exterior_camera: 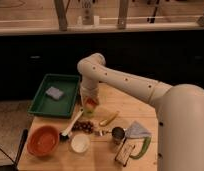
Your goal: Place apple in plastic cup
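The end effector (89, 96), its grip impossible to tell, hangs over the apple (91, 104) at the plastic cup (87, 111).

The wooden table (132, 111) carries a green tray (42, 102) at its back left, and just beside the tray's right edge stands the plastic cup (88, 108), with the gripper (89, 99) low over it. Along the front lie an orange bowl (43, 141), a white bowl (80, 143), a grape cluster (85, 126), a banana (109, 118), a metal cup (117, 134) and a grey cloth (138, 130).
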{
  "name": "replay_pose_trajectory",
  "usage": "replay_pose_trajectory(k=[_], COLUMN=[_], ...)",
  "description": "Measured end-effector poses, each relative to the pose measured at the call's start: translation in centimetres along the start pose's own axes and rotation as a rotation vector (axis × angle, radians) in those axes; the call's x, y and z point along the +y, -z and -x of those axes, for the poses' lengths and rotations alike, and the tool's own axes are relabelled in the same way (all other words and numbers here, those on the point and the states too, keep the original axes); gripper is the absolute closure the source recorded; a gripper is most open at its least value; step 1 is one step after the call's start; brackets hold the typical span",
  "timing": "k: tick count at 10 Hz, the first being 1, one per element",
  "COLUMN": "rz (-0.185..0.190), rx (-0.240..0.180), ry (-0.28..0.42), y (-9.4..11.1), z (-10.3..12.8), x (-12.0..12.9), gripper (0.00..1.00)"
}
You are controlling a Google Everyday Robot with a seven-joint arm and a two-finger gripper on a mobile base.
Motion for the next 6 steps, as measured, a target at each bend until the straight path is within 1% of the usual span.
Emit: replay_pose_trajectory(k=[5, 6], rz=[0.011, 0.011], rx=[-0.029, -0.035], ry=[0.000, -0.007], y=[-0.32, -0.35], z=[-0.57, -0.66], x=[0.06, 0.24], gripper=[1.00, 0.93])
